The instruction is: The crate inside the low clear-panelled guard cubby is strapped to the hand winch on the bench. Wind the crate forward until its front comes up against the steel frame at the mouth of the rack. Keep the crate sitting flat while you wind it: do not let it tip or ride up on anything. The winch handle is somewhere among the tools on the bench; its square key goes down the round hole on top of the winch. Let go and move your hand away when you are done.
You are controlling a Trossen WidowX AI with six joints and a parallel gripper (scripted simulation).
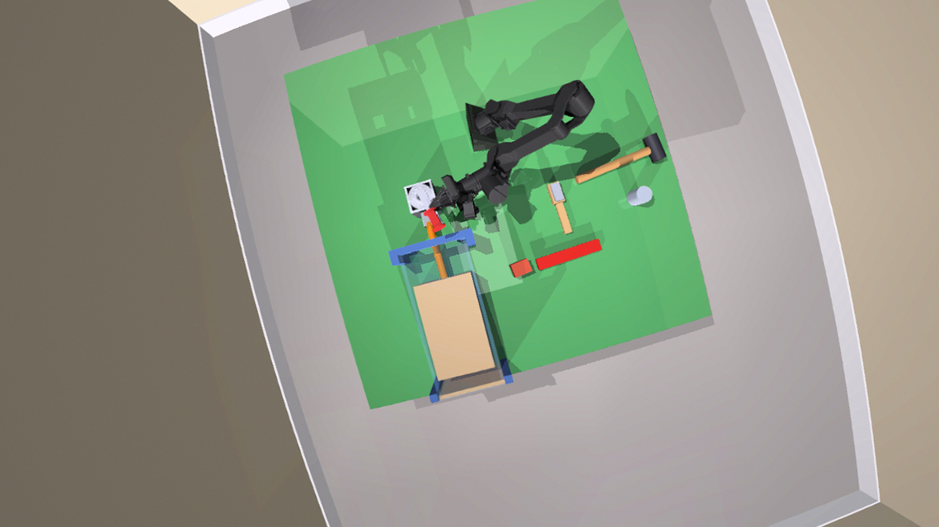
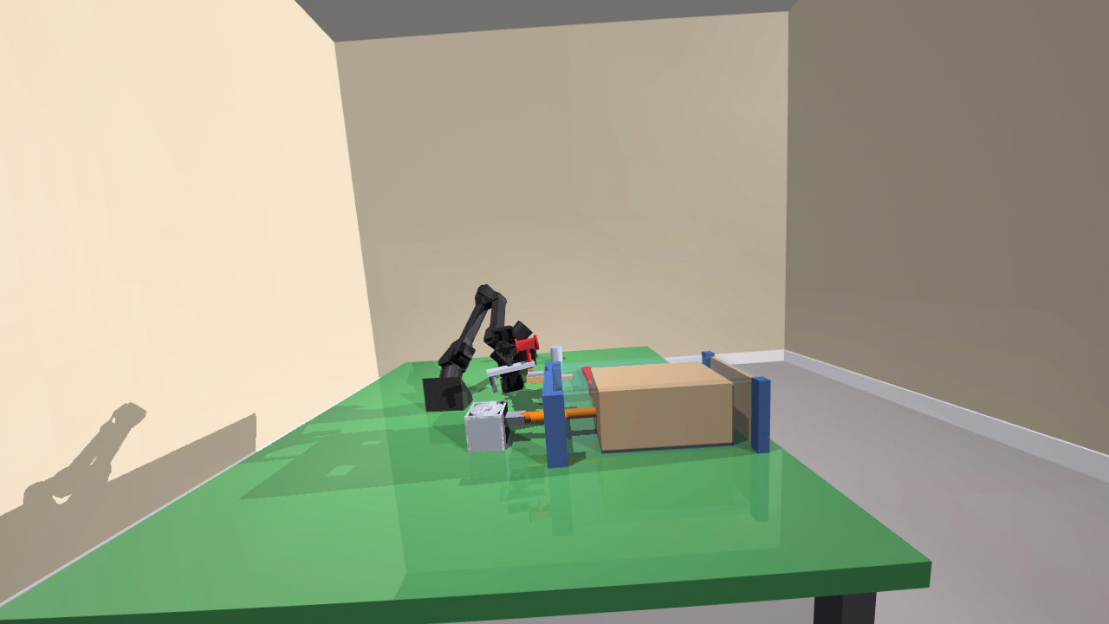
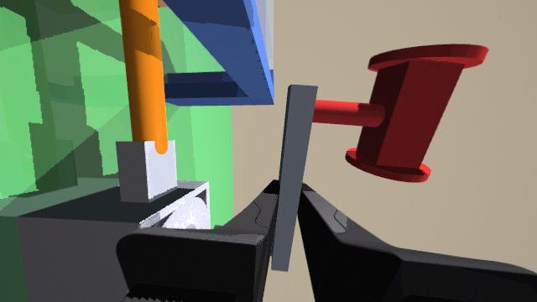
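My gripper [image 1: 438,203] [image 2: 505,363] [image 3: 287,187] is shut on the grey crank bar [image 2: 511,370] [image 3: 294,168] of the winch handle, above the bench. Its red grip [image 1: 433,220] [image 2: 527,343] [image 3: 409,113] points up; a short key [image 2: 494,384] points down at the bar's other end. The pale grey winch [image 1: 417,196] [image 2: 486,431] [image 3: 80,256] stands just beside and below the handle. The key is outside the hole as seen in the exterior view. An orange strap [image 1: 440,263] [image 2: 580,412] [image 3: 143,84] runs to the tan crate [image 1: 453,325] [image 2: 666,411], which sits flat behind the blue frame [image 1: 414,250] [image 2: 553,428] [image 3: 235,54], with a gap.
A mallet [image 1: 653,148], a wooden-handled tool [image 1: 562,216], a red bar [image 1: 568,255], a red block [image 1: 520,267] and a grey cylinder [image 1: 640,195] [image 2: 555,353] lie or stand on the green bench. Clear panels flank the crate; a blue post [image 2: 761,415] stands at the rear.
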